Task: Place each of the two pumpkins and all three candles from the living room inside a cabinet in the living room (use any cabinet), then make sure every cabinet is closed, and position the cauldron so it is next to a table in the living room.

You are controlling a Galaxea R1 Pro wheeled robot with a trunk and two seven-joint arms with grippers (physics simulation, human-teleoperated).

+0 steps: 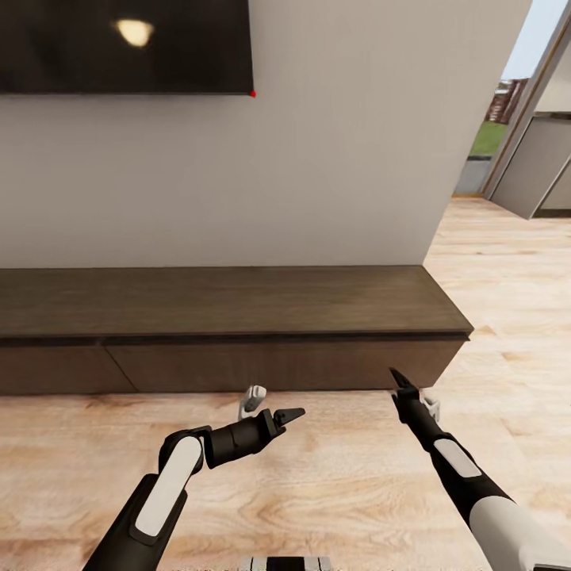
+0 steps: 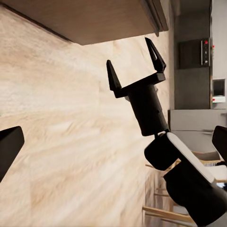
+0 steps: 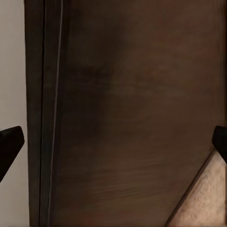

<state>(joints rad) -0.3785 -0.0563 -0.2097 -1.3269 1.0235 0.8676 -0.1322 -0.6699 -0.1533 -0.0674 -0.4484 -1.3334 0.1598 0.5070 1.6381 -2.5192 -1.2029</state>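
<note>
Right claw (image 1: 403, 383), spread and empty, faces the closed, dark brown cabinet (image 1: 238, 305).

Even, soft daylight fills the room. The dark screen (image 1: 123, 44) on the wall carries one warm glare spot. A dim shadow band lies under the cabinet (image 1: 230, 305) top's overhang. The right wrist view's wood grain is smeared and soft; edges elsewhere stay crisp.
</note>
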